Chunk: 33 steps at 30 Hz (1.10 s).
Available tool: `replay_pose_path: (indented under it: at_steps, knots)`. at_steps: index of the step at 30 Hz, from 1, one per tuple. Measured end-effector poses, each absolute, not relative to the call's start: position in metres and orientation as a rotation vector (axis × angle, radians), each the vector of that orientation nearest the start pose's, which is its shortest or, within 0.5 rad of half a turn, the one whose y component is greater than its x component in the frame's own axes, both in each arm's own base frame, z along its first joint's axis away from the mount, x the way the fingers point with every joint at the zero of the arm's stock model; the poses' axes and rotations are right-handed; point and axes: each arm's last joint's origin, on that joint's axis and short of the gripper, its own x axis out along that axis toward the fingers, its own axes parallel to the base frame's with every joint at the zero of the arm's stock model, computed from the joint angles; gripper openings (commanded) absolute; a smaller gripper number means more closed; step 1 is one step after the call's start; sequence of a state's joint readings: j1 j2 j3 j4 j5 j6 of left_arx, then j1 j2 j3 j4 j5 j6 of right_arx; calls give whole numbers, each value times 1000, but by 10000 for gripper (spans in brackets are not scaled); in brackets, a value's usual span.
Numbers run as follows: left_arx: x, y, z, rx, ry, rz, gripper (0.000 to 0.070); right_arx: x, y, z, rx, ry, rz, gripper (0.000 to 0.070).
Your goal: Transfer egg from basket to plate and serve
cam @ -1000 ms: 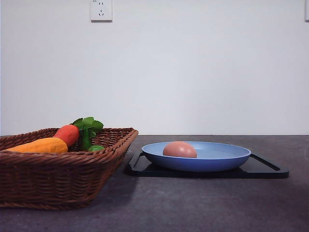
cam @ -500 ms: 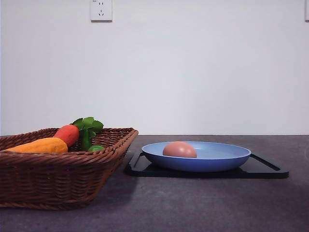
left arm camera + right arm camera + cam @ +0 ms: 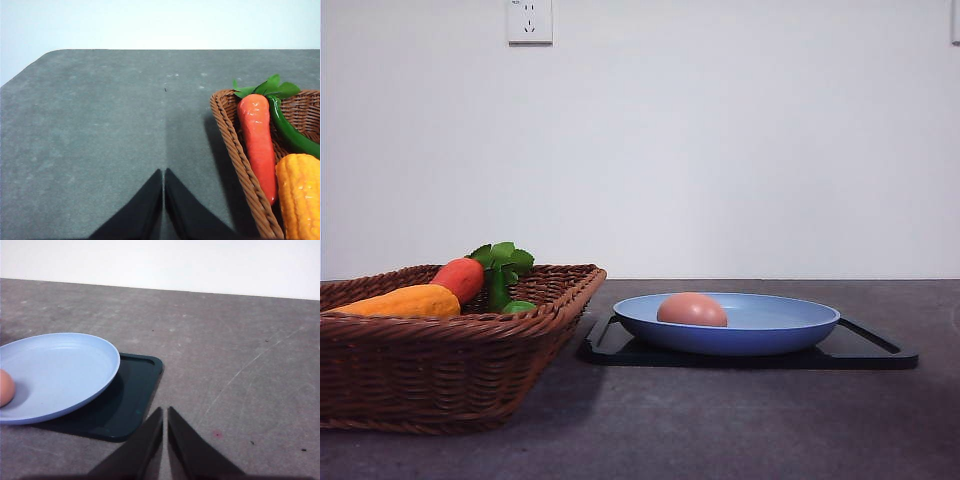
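While the egg [image 3: 692,309] sits in the plate [image 3: 790,325], left of the plate's centre in the front view, the transfer looks done and serving seems to be what remains. That light-blue plate rests on a flat black tray [image 3: 875,352] in the lower middle of the frame, and the wicker basket [image 3: 430,375] stands just beside the tray at lower left, holding an orange carrot [image 3: 460,278], a yellow corn cob [image 3: 405,301] and green leaves [image 3: 503,262].

Out at the edges now: the right tool [image 3: 165,440] has its fingers pressed together, holding nothing, hovering over the grey tabletop [image 3: 240,370] near the tray's corner. The left tool [image 3: 164,205] is likewise pressed together and empty, over bare tabletop beside the basket's braided rim.

For the serve, the safe play is likely to take the tray or plate by its rim on the side away from the egg, keep it level and move slowly; any tilt and that smooth egg could roll towards the low rim.
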<state>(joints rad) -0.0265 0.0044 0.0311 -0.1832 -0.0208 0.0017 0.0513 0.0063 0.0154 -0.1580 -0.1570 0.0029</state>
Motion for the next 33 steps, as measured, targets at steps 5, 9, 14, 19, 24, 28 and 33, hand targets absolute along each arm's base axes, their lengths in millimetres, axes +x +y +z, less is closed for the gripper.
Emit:
replay_pose_path:
  at_steps: [5, 9, 14, 19, 24, 28, 33]
  knots:
    - [95, -2, 156, 5, 157, -6, 0, 95, 9, 153, 11, 149, 208, 0]
    - [95, -2, 156, 5, 157, -6, 0, 95, 9, 153, 11, 149, 208, 0]
    - [95, -2, 156, 5, 157, -6, 0, 95, 9, 153, 11, 149, 208, 0]
    - [95, -2, 156, 5, 157, -6, 0, 95, 9, 153, 11, 149, 208, 0]
    - [95, -2, 156, 5, 156, -6, 0, 95, 9, 153, 10, 149, 208, 0]
    - [95, -2, 156, 5, 157, -6, 0, 95, 9, 153, 11, 149, 208, 0]
    - [95, -2, 156, 5, 157, -6, 0, 95, 9, 153, 11, 149, 208, 0]
